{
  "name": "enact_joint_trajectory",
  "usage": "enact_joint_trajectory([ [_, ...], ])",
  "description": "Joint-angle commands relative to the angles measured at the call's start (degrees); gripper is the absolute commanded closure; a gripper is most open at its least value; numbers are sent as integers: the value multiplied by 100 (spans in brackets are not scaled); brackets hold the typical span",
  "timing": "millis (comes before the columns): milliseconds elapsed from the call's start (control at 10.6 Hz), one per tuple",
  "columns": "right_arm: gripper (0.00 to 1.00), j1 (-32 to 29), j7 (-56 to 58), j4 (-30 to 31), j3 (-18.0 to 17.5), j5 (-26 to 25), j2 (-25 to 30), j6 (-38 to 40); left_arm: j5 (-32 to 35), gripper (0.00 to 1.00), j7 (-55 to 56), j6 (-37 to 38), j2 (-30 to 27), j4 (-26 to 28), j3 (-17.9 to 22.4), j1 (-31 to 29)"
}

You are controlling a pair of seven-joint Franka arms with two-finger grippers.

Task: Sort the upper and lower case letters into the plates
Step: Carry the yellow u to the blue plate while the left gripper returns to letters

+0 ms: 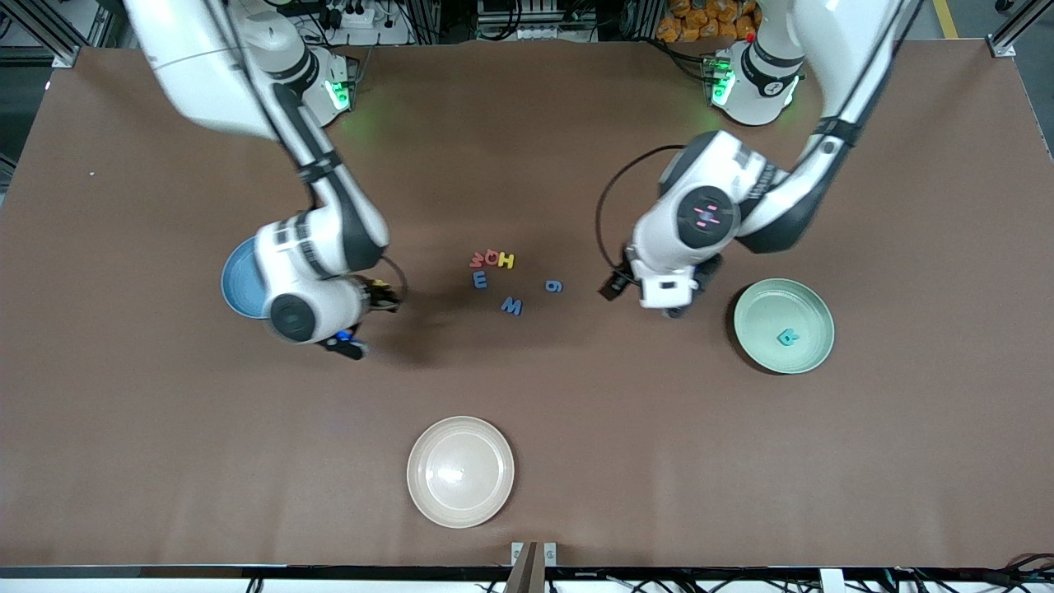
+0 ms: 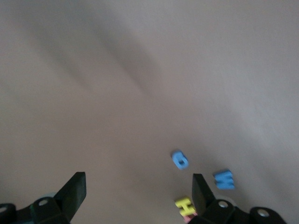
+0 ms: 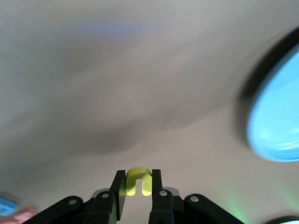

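We see the right claw (image 3: 138, 192) pinching a small yellow letter (image 3: 138, 181) beside the blue plate (image 1: 240, 282). The left claw (image 2: 135, 192) gapes wide over the tabletop (image 1: 576, 461). The green plate (image 1: 753, 329) holds one teal letter (image 1: 787, 337); the beige plate (image 1: 460, 471) holds nothing.

Readable as loose toy letters on the table — yellow H (image 1: 506, 261), blue E (image 1: 480, 281), blue M (image 1: 512, 306); nothing printed elsewhere.

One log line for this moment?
right gripper: shut on yellow letter, beside blue plate | left gripper: open, near letters | mint plate: one letter
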State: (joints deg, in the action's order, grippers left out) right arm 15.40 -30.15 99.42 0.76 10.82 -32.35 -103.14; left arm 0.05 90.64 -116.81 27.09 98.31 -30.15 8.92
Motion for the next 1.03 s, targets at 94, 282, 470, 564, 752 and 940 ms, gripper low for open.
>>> enact_joint_trajectory([
  [94, 86, -651, 878, 68, -58, -1059, 115, 540, -5, 0, 1251, -823, 629, -259, 44, 583],
  [282, 86, -1011, 1412, 104, -58, -1398, 36, 576, 21, 0, 1674, -1281, 919, -260, 80, 838],
  [470, 86, -1196, 1564, 130, -49, -1564, -87, 532, 117, 0, 2280, -1651, 1096, -277, 499, 1433],
  [564, 86, -1310, 1599, 130, -58, -1678, -131, 514, 118, 0, 2596, -1705, 1245, -469, 806, 1820],
  [752, 77, -1417, 1828, 130, -67, -1671, -211, 505, 127, 0, 3046, -1723, 1535, -803, 1238, 2488],
  [940, 31, -1434, 1880, 130, -76, -1635, -219, 453, 83, 0, 3336, -1853, 1624, -866, 1380, 2667],
])
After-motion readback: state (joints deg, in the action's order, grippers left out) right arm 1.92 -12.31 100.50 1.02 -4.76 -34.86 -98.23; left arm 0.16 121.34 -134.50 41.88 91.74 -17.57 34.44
